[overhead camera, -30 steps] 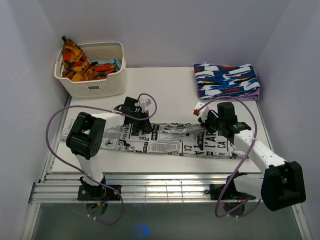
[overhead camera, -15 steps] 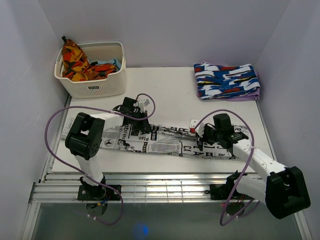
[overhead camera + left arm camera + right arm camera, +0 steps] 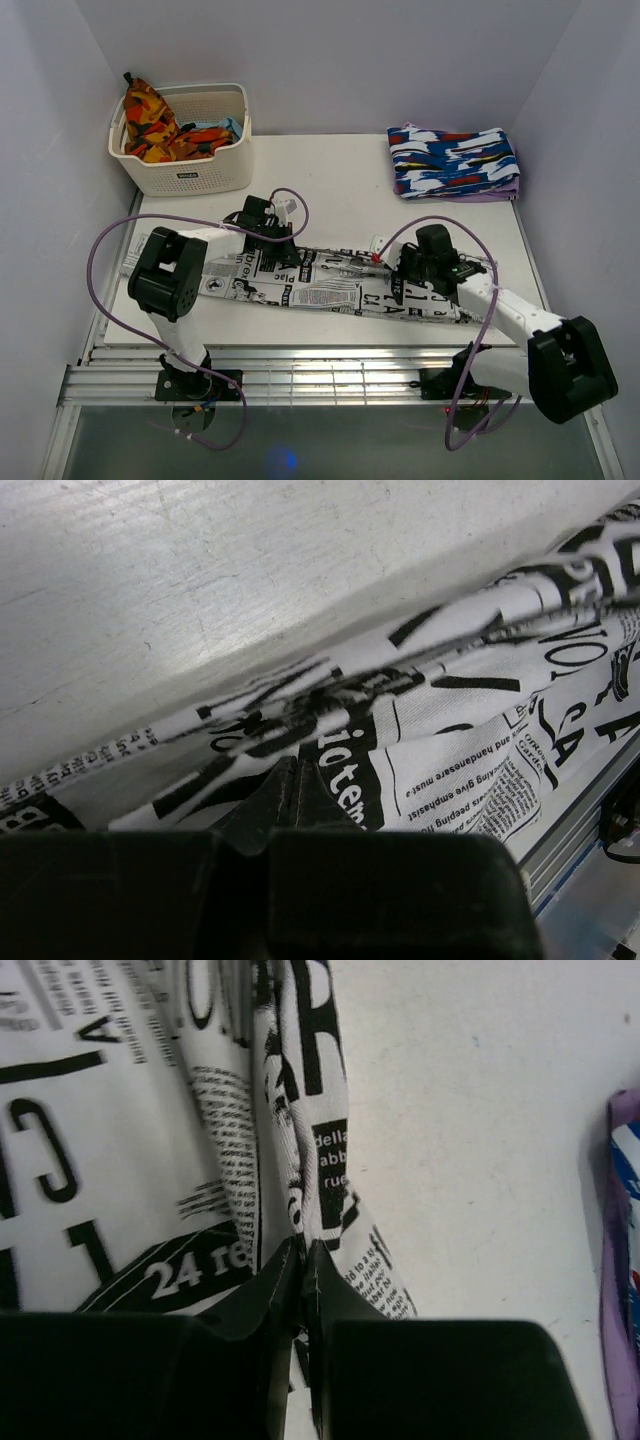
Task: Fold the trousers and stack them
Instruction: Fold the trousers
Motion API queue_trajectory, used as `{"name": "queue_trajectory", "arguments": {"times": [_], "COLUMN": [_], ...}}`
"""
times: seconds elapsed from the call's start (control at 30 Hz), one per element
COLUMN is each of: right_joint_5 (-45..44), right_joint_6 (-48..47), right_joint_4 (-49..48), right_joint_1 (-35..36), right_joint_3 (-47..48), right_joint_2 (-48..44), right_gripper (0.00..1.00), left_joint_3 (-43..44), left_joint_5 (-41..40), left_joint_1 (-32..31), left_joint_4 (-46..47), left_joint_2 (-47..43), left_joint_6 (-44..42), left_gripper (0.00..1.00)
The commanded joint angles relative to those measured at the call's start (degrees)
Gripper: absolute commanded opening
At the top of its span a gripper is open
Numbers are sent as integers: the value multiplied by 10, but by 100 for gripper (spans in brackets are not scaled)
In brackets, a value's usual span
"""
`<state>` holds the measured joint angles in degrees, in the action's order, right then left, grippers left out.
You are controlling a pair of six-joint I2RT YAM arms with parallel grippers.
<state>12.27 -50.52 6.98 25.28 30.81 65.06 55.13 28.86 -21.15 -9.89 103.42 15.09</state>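
- My right end effector point(image 3: 386, 262) has come off the far side of the bench point(image 3: 340, 190), moving nearer and to the left. It brings the far edge of the trousers point(image 3: 330, 285) with it, but their right end still lies about as wide and as long as a second ago.
- My left end effector point(image 3: 283, 238) has barely moved and anchors the far edge near the middle.
- Both end effectors are closed, each pinching a raised ridge of the trousers' cloth between its fingertips.
- I judge this to be a lengthwise fold under way and not yet laid flat. The trousers stretch across the near half of the bench, well apart from the folded garment point(image 3: 455, 160) at the far right.
- In the right wrist view I read "24" and "della" in the print. The white basket point(image 3: 185, 170) has a label too small to read.
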Motion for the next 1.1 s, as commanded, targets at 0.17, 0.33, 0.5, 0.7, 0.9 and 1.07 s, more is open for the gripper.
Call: {"name": "queue_trajectory", "arguments": {"times": [0.17, 0.33, 0.5, 0.7, 0.9, 1.07], "right_joint_5": [-181, -222, -241, -104, 67, 139], "right_joint_6": [97, 144, 158, 202, 191, 191], "right_joint_4": [-163, -161, -91, 99, 336, 432], "right_joint_1": [-1, -1, -8, -57, -70, -76], "right_joint_3": [123, 197, 257, 393, 444, 347], "right_joint_2": [168, 277, 326, 254, 234, 256], "right_gripper": [8, 8, 60, 90, 87, 83], "left_joint_3": [-28, -28, -23, 3, 32, 43], "left_joint_5": [-93, -99, -107, -94, -36, 91], "left_joint_1": [10, 10, 10, 11, 11, 11], "left_joint_4": [-49, -49, -51, -55, -58, -107], "left_joint_2": [10, 8, 6, -22, -83, -96], "left_joint_6": [-22, -21, -19, -29, -55, -80], "left_gripper": [0, 0, 0, 27, 44, 57]}}
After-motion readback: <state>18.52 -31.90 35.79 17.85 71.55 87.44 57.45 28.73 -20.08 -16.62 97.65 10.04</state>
